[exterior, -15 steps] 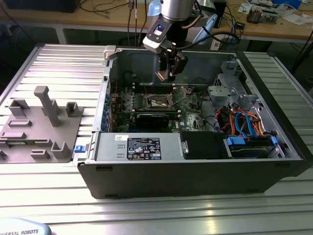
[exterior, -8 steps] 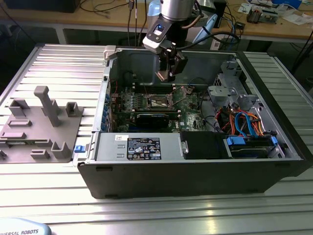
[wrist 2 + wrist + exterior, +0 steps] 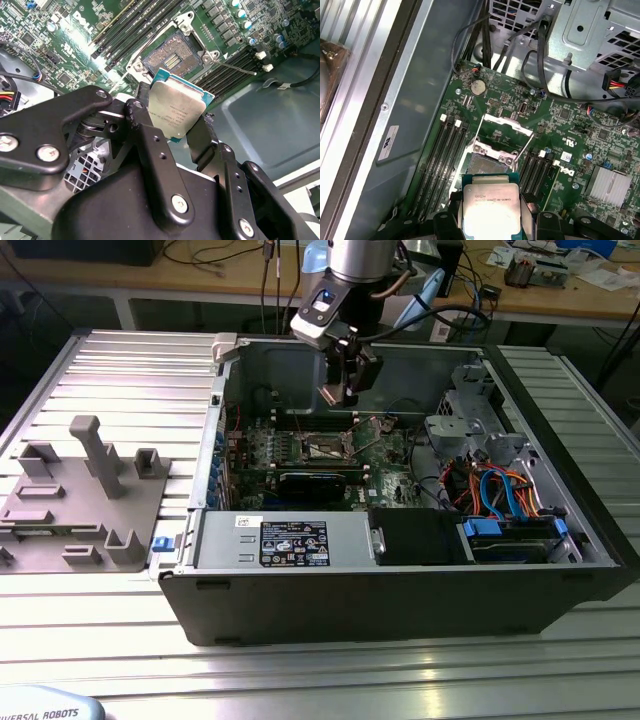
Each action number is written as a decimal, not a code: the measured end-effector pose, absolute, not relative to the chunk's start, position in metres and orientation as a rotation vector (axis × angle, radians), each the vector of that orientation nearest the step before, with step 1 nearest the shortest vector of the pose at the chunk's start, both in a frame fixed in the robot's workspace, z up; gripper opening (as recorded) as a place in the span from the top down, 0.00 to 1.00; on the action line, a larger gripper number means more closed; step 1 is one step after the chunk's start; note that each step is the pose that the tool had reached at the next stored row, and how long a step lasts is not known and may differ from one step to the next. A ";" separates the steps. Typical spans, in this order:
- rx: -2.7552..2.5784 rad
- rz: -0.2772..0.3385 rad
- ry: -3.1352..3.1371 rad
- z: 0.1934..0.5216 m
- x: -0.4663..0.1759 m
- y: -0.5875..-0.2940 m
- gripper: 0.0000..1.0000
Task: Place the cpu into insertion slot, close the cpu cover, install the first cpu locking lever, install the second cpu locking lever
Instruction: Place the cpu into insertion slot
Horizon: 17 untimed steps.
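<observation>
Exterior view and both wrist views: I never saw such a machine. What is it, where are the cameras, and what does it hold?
It is a robot arm with a gripper. The exterior view looks from outside at an open computer case on a metal table, a grey fixture at that view's left. Both wrist views come from cameras on the arm, looking into the case. The gripper holds the cpu by its edges above the empty socket; the cover is open.
</observation>
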<state>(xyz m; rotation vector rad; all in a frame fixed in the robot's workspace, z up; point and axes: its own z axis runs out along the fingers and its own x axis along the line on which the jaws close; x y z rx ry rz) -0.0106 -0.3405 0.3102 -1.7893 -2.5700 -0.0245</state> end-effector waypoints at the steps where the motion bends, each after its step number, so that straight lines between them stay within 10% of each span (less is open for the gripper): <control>1: -1.795 -0.024 -2.566 0.310 -0.011 -0.340 0.45; 17: -1.892 -0.025 -2.496 0.310 -0.011 -0.340 0.45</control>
